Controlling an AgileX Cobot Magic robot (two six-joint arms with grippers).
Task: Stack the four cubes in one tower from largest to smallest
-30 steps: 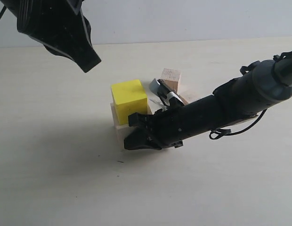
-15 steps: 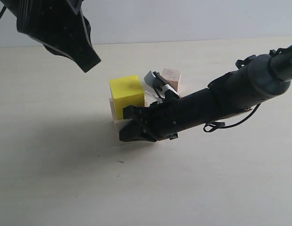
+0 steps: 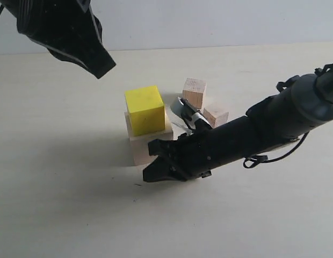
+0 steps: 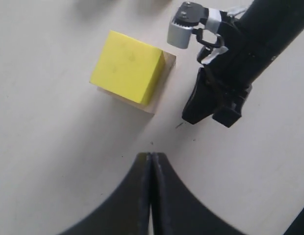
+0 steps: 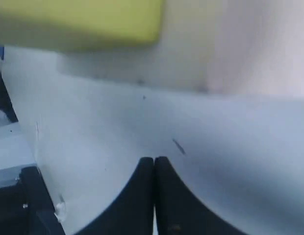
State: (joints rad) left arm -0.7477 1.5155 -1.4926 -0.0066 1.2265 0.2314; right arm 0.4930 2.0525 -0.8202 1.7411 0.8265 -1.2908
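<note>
On pale cube [image 3: 141,149], yellow cube [image 3: 145,109]

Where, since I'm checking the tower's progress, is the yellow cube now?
In the exterior view, the yellow cube sits atop the pale cube just left of centre, with the right gripper low in front and two tan cubes to its right.

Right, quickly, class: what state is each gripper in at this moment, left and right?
Left gripper: closed, holding nothing.
Right gripper: closed, holding nothing.
</note>
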